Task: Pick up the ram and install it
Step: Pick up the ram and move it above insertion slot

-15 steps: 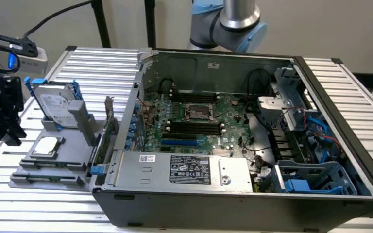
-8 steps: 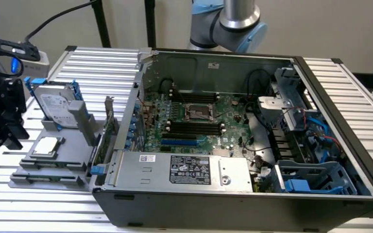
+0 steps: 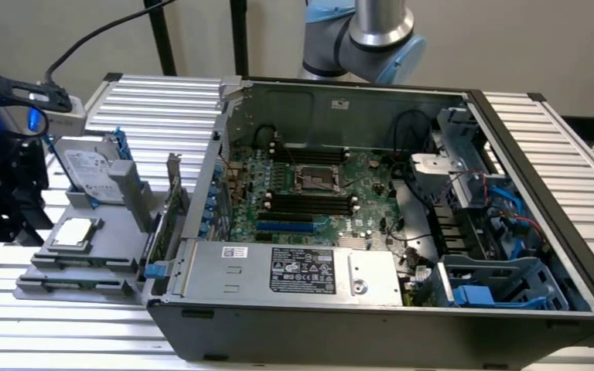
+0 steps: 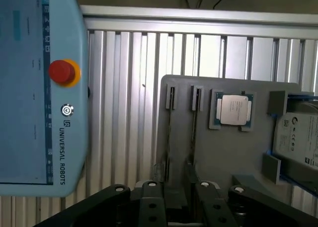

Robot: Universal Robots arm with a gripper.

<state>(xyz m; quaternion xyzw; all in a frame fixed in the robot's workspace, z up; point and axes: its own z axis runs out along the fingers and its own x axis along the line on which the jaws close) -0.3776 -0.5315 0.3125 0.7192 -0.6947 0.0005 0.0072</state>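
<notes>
Saw the gripper (image 4: pixel 176 199) part open in the wrist view, black links splayed to both sides, nothing pinched between them. Hung over the grey holder (image 4: pixel 233 157), above its two narrow slots (image 4: pixel 197 100). Found the ram (image 4: pixel 169 132) there, not held: a thin strip seen edge-on, standing in one of those slots just beyond the gripper. Could not make out its chips. Noted a processor (image 4: pixel 233 110) lying flat in a recess beside the slots, and past it a silver hard drive (image 4: pixel 300 137). Spotted a teach pendant (image 4: pixel 35 88) with a red stop button (image 4: pixel 62 71) over the ribbed aluminium worktop (image 4: pixel 129 88), on the slots' other side, apart from the holder.

In the exterior view, caught the arm (image 3: pixel 380 35) at the far edge, behind an open computer case (image 3: pixel 380 332). Placed the holder just beside the case, on the exterior view's left, with the hard drive upright at its far end and a taller card (image 3: pixel 173 201) with a metal bracket upright next to the case wall. Inside the case, saw the motherboard (image 3: pixel 364 166), black memory slots (image 3: pixel 308 205) just near of the processor socket (image 3: pixel 311 179), and a power supply (image 3: pixel 276 270) along the near wall.
</notes>
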